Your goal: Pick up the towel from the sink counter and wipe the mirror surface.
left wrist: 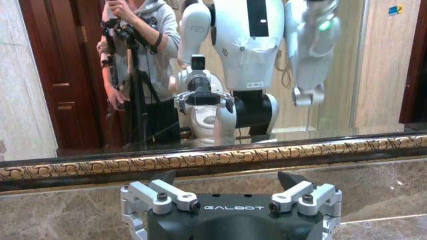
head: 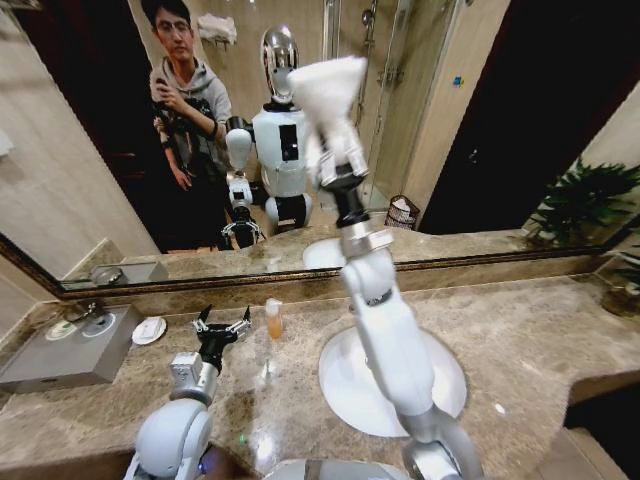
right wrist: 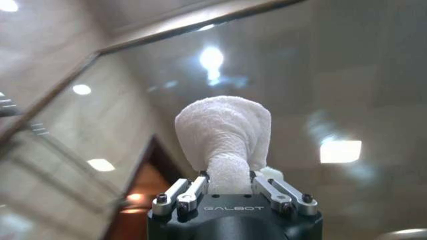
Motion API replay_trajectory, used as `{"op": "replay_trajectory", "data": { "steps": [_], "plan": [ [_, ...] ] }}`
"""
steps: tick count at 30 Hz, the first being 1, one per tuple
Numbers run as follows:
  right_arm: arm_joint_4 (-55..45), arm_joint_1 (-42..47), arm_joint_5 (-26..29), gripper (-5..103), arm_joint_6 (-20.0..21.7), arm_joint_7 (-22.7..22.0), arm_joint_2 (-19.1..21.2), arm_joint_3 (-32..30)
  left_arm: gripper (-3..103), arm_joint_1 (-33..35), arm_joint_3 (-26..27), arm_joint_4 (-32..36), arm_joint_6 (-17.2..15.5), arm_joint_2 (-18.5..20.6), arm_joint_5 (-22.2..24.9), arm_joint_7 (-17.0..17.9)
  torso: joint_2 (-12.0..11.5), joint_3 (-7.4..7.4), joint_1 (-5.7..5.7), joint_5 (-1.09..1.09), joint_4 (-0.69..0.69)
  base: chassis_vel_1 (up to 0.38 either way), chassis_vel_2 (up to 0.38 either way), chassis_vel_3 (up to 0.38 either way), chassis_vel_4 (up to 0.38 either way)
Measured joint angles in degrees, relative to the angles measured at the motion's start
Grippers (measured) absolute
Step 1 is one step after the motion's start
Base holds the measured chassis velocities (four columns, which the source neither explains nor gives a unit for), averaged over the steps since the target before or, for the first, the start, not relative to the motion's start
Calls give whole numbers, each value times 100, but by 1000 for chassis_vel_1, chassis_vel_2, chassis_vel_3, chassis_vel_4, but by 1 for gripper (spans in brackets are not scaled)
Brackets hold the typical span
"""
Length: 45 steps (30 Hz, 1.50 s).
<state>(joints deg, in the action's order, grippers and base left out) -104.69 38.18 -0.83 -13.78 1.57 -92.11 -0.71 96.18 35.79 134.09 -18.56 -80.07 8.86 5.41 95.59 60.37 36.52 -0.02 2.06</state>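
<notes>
The mirror surface [head: 480, 130] is a very wide pane in a thin dark bronze-gold frame, its long axis running sideways along the wall ahead of both grippers. Below it the tabletop [head: 530, 330], mottled brown-beige marble with a curved front edge, runs just as long, with an oval white basin [head: 340, 385] sunk under the raised right arm.

The right gripper [head: 338, 165] is lifted high in front of the glass, fingers clamped on the towel [head: 325, 95]. The towel is white, fluffy terry, bunched into a rounded wad; its long axis runs from the gripper outward and up, with the wide end toward the mirror. In the right wrist view the pinched neck of the towel [right wrist: 225, 135] sits between the fingers and the bulging end lies beyond them, close to the glass; whether it touches cannot be told.

The left gripper [head: 222, 325] hovers low over the tabletop, fingers spread apart, pointing at the frame. A small amber bottle [head: 273, 319] stands just to its right.
</notes>
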Motion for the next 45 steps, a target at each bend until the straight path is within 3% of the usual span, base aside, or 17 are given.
{"op": "replay_trajectory", "data": {
  "steps": [4, 11, 18, 20, 25, 30, 45],
  "plan": [
    [293, 4, -129, 22, -105, 27, -1, 212, 100, 1, 0, 0, 0, 0, 0, 0, 0, 0, 0, 0, 0, 0, 0, 0, 0],
    [403, -173, -115, 22, -138, -160, -3, -297, 100, 0, 0, 0, 0, 0, 0, 0, 0, 0, 0, 2, -1, 0, 0, 0, 0],
    [15, 75, -99, 22, -267, -354, 34, -1268, 100, 0, 0, 0, 0, 0, 0, 0, 0, 0, 0, 3, -1, 0, 0, 0, 0],
    [-49, 131, -37, 22, -316, -482, 12, -1854, 100, 1, 0, 0, 0, 0, 0, 0, 0, 0, 0, 2, -1, 0, 0, 0, 0],
    [2, 277, 126, 22, -363, -574, 3, -2288, 100, 0, 0, 0, 0, 0, 0, 0, 0, 0, 0, 2, -2, 0, 0, 0, 0],
    [74, 564, 99, 22, -452, -535, -5, -1931, 100, 0, 0, 0, 0, 0, 0, 0, 0, 0, 0, 0, 1, 0, 0, 0, 0],
    [796, 953, -751, 22, -1054, -199, -4, -360, 100, 0, 0, 0, 0, 0, 0, 0, 0, 0, 0, 1, 1, 0, 0, 0, 0]
  ]
}}
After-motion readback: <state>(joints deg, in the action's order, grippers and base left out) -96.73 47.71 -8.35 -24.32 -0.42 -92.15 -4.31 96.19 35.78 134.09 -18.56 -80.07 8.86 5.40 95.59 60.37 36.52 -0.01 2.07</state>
